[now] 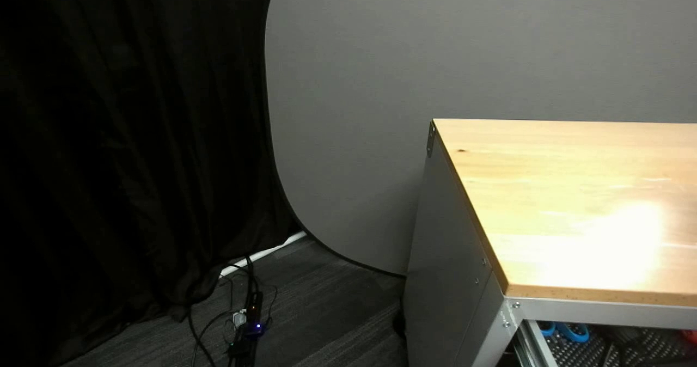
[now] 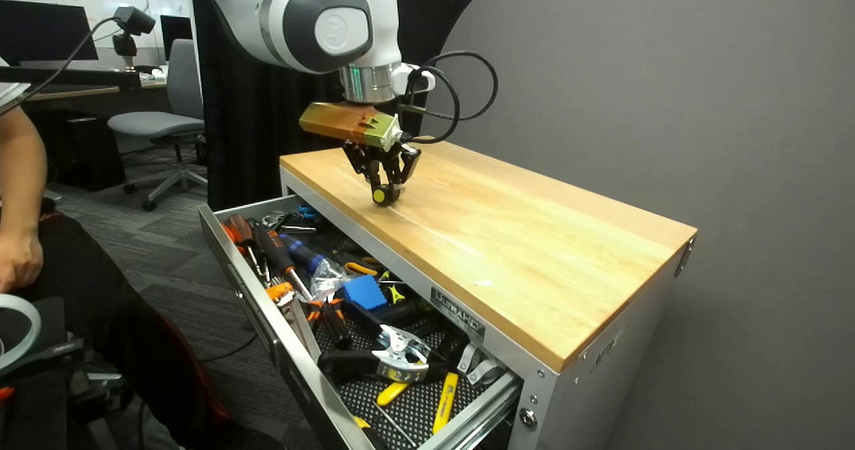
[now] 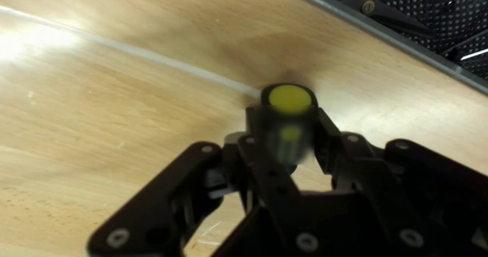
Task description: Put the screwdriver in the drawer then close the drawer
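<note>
The screwdriver shows as a black handle end with a yellow cap (image 2: 380, 196), also in the wrist view (image 3: 289, 97). Its shaft is hidden. My gripper (image 2: 387, 191) has its fingers on both sides of the handle and is shut on it, low over the light wooden top; I cannot tell if the handle touches the wood. The fingers also show in the wrist view (image 3: 286, 119). The drawer (image 2: 294, 356) is pulled out and full of tools. A sliver of it shows in an exterior view (image 1: 536, 345) and part of it in the wrist view (image 3: 450, 16).
The cabinet's wooden top (image 2: 507, 236) has its front edge above the drawer. In the drawer lie a blue block (image 2: 365, 292), a clamp (image 2: 403, 353), orange screwdrivers (image 2: 240, 228) and yellow-handled tools (image 2: 445, 403). A person (image 2: 20, 236) sits in front of the drawer.
</note>
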